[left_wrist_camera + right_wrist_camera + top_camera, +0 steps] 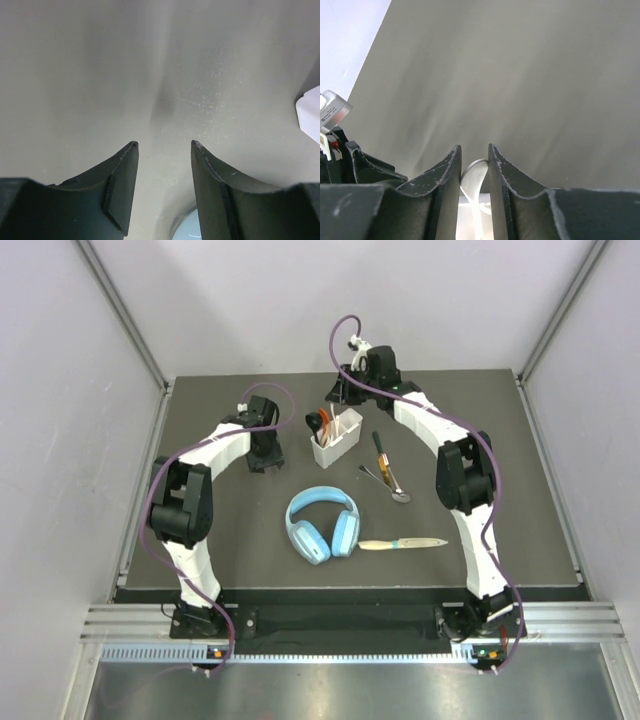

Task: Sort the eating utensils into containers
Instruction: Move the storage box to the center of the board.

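Observation:
The white caddy (pixel 336 440) stands at the back middle of the mat, with an orange-red spoon (pixel 318 422) and white spoons in it. My right gripper (pixel 343 392) hangs right over it. In the right wrist view its jaws (pixel 472 147) are closing on the bowl of a white plastic spoon (pixel 474 175), whose handle runs down toward the caddy. A dark-handled utensil (pixel 380 452), a metal spoon (pixel 398 494) and a wooden-handled knife (pixel 402 543) lie on the mat to the right. My left gripper (pixel 268 455) is left of the caddy, open and holding nothing (pixel 164 143).
Light-blue headphones (pixel 322 523) lie in the middle of the mat, in front of the caddy; their edge (pixel 189 227) shows under the left fingers. A corner of the caddy (pixel 310 112) is at the right edge of the left wrist view. Grey walls enclose the mat.

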Tool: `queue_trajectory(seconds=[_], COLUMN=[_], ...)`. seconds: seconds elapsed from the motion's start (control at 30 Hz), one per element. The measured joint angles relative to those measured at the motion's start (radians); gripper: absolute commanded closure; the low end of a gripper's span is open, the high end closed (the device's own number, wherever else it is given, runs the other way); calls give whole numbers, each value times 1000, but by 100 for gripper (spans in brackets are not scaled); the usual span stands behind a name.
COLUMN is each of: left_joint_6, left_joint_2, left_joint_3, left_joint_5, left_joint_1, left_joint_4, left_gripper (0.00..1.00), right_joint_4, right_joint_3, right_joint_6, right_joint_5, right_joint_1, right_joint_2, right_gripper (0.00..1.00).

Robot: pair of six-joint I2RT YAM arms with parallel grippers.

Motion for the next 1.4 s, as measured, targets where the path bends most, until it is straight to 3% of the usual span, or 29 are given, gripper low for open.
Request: queue_trajectory(seconds=[0.27,0.6,0.83,1.07,1.4], left_joint_6=[0,0,0,0,0], left_joint_2=[0,0,0,0,0], left_joint_3=[0,0,0,0,0], left_joint_5=[2,5,11,14,19], left_joint_1=[0,0,0,0,-2], left_joint_4=[1,1,1,2,3], left_gripper=[48,49,49,49,49], right_joint_4=[43,72,110,137,174], right_joint_3=[-42,-189,-248,-287,-335], right_joint_6=[-1,-1,-1,4,5], right_joint_5=[-8,-18,-19,-27,-37], right_joint_1=[0,4,4,4,4], right_joint_2=[-4,-66,-108,-150,-206], right_gripper=[100,100,94,69,52])
